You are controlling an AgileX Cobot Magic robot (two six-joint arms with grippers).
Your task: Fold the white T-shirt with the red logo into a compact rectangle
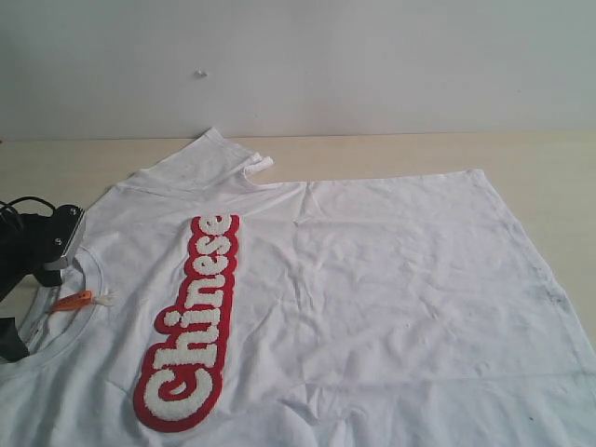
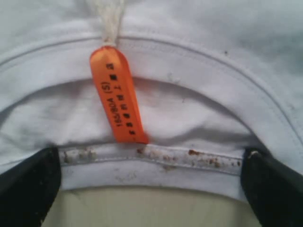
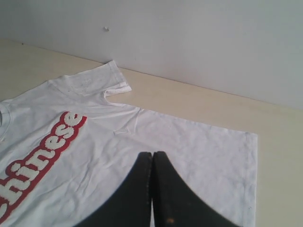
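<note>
The white T-shirt (image 1: pixel 391 279) lies spread flat and face up on the table, its collar toward the left. The red logo (image 1: pixel 191 321) runs across the chest and also shows in the right wrist view (image 3: pixel 40 156). My left gripper (image 1: pixel 58 250) is at the collar and open. In its wrist view its black fingers (image 2: pixel 28 189) stand wide apart astride the collar's back edge (image 2: pixel 156 161), next to the orange neck tag (image 2: pixel 118 99). My right gripper (image 3: pixel 152 153) is shut on nothing, hovering over the shirt's body (image 3: pixel 199 151). It is out of the exterior view.
The beige table (image 1: pixel 419 154) shows bare beyond the shirt's far edge and at the right (image 1: pixel 573 214). A pale wall (image 1: pixel 372 65) stands behind it. One sleeve (image 1: pixel 219 154) points toward the wall. The shirt's near part runs out of the picture.
</note>
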